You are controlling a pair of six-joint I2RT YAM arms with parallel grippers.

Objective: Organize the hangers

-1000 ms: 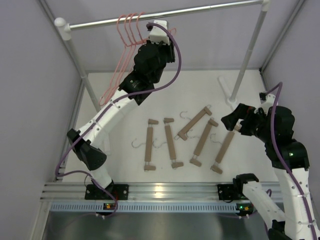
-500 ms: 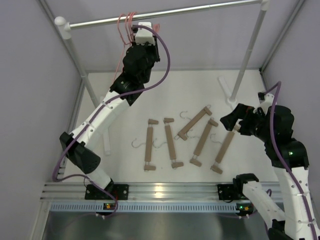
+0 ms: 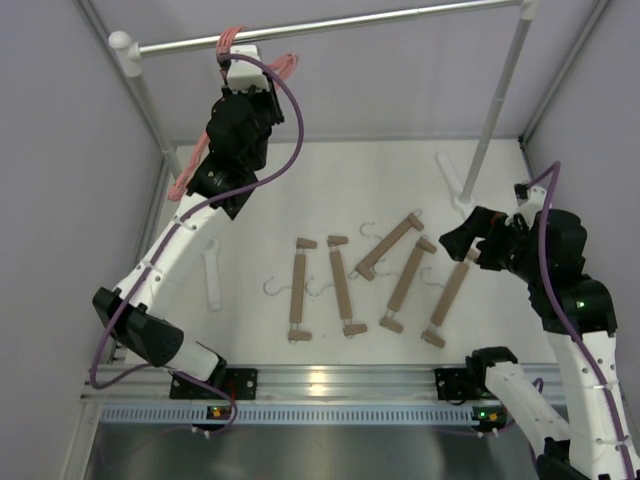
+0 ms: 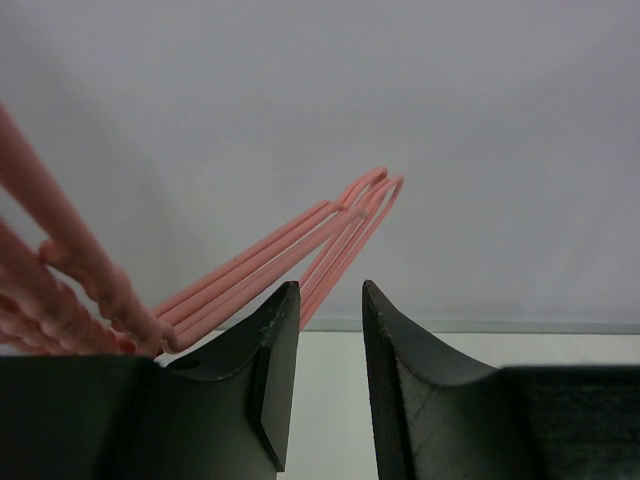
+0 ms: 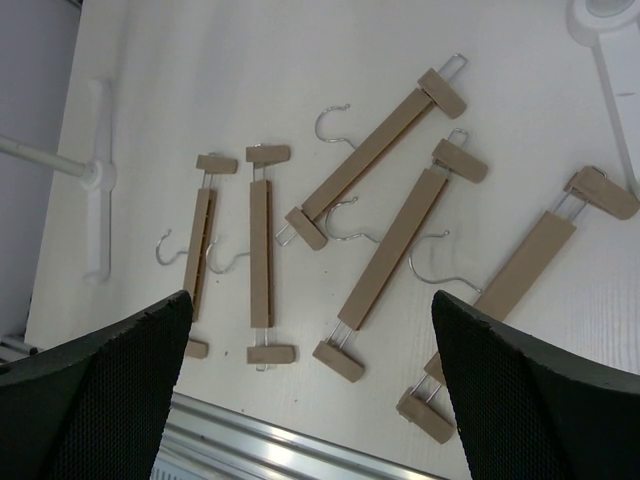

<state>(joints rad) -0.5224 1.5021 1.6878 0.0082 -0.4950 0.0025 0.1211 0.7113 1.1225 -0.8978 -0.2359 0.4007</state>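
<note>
The left gripper (image 4: 330,290) was up at the silver rail (image 3: 350,22), its two black fingers (image 4: 275,370) a slim gap apart. Only the pale wall and table showed through that gap, and nothing lay between the tips. The pink hangers (image 4: 260,260) ran as a tight bundle of thin wires along the outer side of the left finger, touching it, with their looped ends fanned just beyond the fingertips.

From above, the left gripper (image 3: 234,52) sat just below the rail near its left end. The pink hangers (image 3: 230,38) were bunched there on the bar, and parts of their frames showed on either side of the wrist and lower down beside the forearm. The left arm (image 3: 165,260) stretched up and back from its base at the near edge.

The right gripper (image 5: 311,297) was spread wide and held nothing, hovering over the table (image 3: 330,180). In the overhead view the right gripper (image 3: 468,240) hung just above the rightmost wooden bar.

Five wooden hangers (image 5: 395,245) lay flat on the table, apart from one another. Two stood roughly parallel on the left and three slanted on the right, all with silver hooks and clips at the ends. The wooden hangers (image 3: 340,285) were in the middle of the table, between the rail's two white posts (image 3: 500,110), whose feet (image 5: 97,180) rested on the surface.
</note>
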